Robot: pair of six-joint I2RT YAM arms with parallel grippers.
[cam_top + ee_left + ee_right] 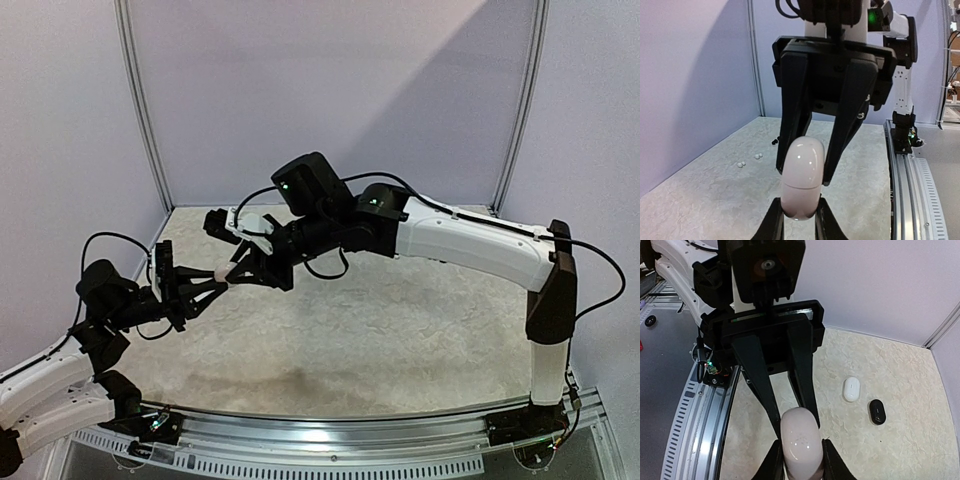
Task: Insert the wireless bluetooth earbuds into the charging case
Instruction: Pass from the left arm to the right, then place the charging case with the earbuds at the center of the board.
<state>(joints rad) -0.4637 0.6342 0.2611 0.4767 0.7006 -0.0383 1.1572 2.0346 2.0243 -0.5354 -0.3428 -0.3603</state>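
Glossy, hard, likely light and slippery charging case (801, 170) hangs above the bench (715, 200), left hand (799, 219) clamped on one end, right hand (801, 455) pinching the other; tiny white earbuds (741, 164) lie down on the bench well apart from the case, apt to roll, so pinch them gently.
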